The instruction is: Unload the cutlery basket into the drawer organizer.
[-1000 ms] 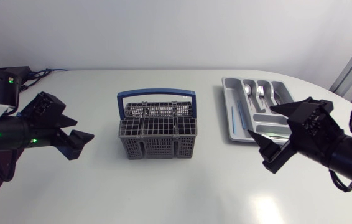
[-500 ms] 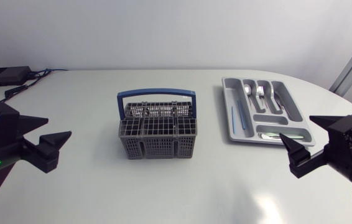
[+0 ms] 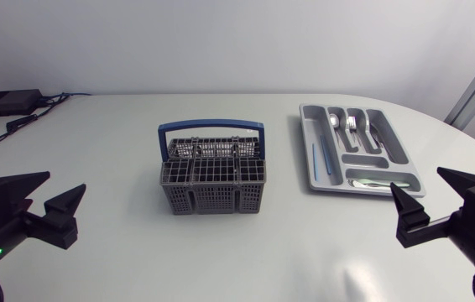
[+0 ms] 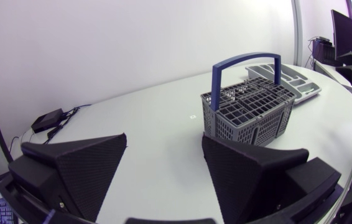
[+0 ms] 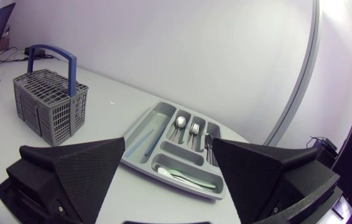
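Note:
The grey cutlery basket [image 3: 212, 176] with its blue handle stands in the middle of the table; no cutlery shows above its grid. The grey drawer organizer [image 3: 305, 143] lies to its right, holding spoons, forks, knives and two thin blue sticks [image 3: 321, 158]. My left gripper [image 3: 65, 183] is open and empty near the table's front left, well apart from the basket [image 4: 250, 112]. At the front right, just short of the organizer [image 5: 163, 106], my right gripper [image 3: 415, 179] stands open and empty. Both wrist views show wide-spread fingers with nothing between them.
A small black box [image 3: 7, 102] with cables sits at the table's far left corner. Bare white tabletop lies between the basket and each gripper and along the front edge.
Both arms have drawn back towards the table's sides and front. The right gripper has left the organizer's front end, and the left gripper has moved away from the basket.

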You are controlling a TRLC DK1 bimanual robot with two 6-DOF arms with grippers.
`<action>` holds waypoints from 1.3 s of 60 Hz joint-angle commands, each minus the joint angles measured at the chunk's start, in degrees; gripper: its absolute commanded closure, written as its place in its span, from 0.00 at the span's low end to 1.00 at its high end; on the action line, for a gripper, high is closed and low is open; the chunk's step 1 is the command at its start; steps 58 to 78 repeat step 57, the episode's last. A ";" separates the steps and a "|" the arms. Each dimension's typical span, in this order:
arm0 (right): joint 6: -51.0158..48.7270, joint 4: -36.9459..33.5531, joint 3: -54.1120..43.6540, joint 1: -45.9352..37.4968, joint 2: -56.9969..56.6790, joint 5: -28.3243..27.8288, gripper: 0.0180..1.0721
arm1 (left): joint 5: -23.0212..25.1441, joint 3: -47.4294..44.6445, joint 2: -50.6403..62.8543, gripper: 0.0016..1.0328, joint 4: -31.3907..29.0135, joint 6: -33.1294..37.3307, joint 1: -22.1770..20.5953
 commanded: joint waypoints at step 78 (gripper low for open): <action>19.88 4.64 -11.18 6.17 -15.44 10.39 0.04 | -10.96 -16.78 -19.64 0.05 12.88 -15.53 -2.81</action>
